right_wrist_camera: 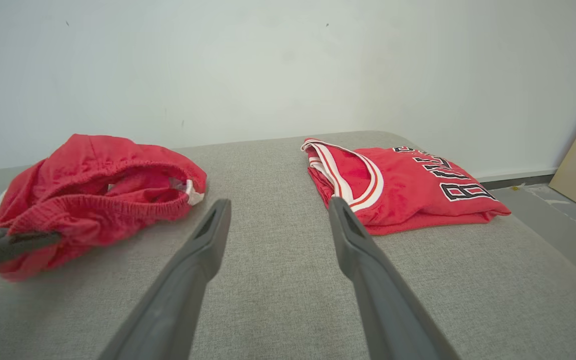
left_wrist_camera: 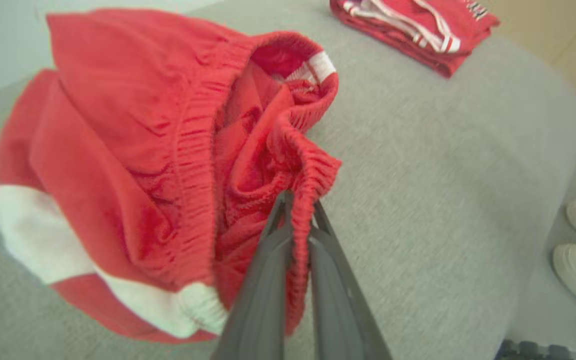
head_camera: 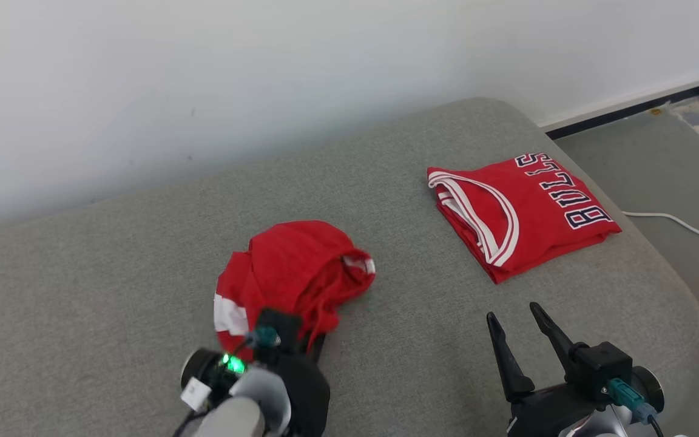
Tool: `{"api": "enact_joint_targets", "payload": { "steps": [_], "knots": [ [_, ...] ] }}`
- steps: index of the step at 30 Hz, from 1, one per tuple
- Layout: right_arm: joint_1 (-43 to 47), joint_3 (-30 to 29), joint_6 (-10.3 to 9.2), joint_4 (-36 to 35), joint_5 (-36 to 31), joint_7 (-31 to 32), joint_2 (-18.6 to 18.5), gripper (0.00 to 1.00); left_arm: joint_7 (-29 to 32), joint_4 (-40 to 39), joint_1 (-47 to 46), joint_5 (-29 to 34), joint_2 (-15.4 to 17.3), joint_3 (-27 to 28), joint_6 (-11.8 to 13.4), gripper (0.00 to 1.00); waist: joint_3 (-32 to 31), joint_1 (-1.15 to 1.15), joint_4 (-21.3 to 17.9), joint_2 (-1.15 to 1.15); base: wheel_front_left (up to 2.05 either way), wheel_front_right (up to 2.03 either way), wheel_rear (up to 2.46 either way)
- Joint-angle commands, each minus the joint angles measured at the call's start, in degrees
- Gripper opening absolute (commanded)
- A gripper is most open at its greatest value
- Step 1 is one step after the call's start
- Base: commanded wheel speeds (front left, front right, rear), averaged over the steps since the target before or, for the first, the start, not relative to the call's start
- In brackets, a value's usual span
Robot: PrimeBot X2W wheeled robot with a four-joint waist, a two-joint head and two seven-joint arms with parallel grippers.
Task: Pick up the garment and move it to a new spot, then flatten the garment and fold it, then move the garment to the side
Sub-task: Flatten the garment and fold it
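- Left gripper [left_wrist_camera: 299,207]: jaws pinching the red shorts [head_camera: 292,267] by the waistband, at the heap's 6 o'clock.
- Right gripper [head_camera: 513,311]: jaws spread, empty; folded jersey [head_camera: 525,212] at its 12 o'clock.

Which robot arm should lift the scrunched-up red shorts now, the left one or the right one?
Left. The left gripper is shut on the elastic waistband of the crumpled red shorts, so it can probably lift straight away. The right gripper is open above the grey fabric cushion, apart from the shorts.
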Motion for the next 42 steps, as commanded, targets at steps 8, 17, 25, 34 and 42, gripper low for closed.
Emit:
{"api": "enact_joint_targets", "payload": {
  "steps": [8, 17, 25, 34, 42],
  "knots": [
    [-0.32, 0.92, -0.17, 0.08, 0.49, 0.3, -0.38, 1.0, -7.57, -11.3, -8.79, -19.07, -0.37, -0.56, -0.99, 0.0, -1.11, 0.0, 0.73, 0.0, 0.0, 0.0, 0.0],
    [-0.56, 0.98, -0.17, 0.7, 0.84, -0.26, 0.04, 1.0, -17.94, -11.37, -17.64, -30.21, -0.29, -3.76, 3.69, 0.0, -0.66, 0.0, 0.85, 0.0, 0.0, 0.0, 0.0],
    [0.25, 0.11, -0.17, 1.0, 0.51, -0.56, 0.35, 1.0, -15.14, 2.0, -10.61, -29.97, 2.51, -5.54, 6.93, 0.0, -0.38, 0.0, 3.81, 0.0, 0.0, 0.0, 0.0],
    [0.86, -0.07, -0.17, 0.67, 0.41, -0.18, 0.27, 1.0, -14.37, 6.91, -3.87, -32.93, 5.74, -3.66, 7.06, 0.0, -0.84, 0.0, 8.11, 0.0, 0.0, 0.0, 0.0],
    [0.54, 0.57, -0.17, 0.42, 0.2, 0.29, 0.95, 1.0, -17.94, 6.54, -5.21, -29.68, 8.11, -4.38, 7.15, 0.0, -1.45, 0.0, 9.98, 0.0, 0.0, 0.0, 0.0]
  ]
}}
